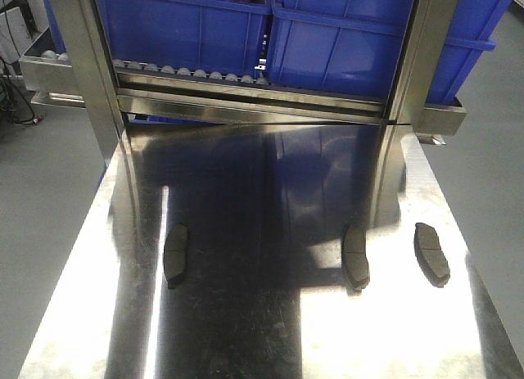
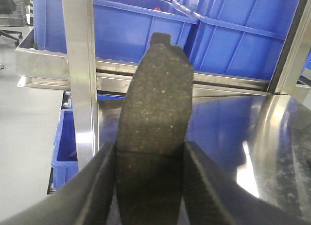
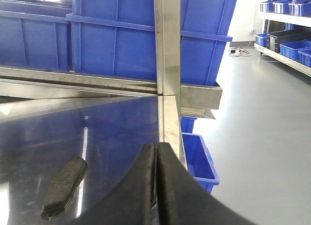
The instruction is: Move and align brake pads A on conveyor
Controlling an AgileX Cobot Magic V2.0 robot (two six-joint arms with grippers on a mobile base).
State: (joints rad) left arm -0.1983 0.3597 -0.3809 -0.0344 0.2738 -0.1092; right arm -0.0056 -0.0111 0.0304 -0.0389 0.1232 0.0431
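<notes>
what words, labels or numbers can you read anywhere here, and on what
No text can be read in any view.
Small white patch between the blue bins: too small and blurred to read.
Brake pads on the steel table and the held pad: no markings show.

Front view above steel table point(image 1: 246, 330), 2 wrist views low, sharing blue bins point(image 1: 344, 43)

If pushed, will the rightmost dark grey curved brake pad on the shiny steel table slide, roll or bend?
The dark grey curved brake pad lies flat, so it would probably slide, not roll. The shiny steel table looks smooth, so it may skid easily. It looks stiff, so bending seems unlikely.
</notes>
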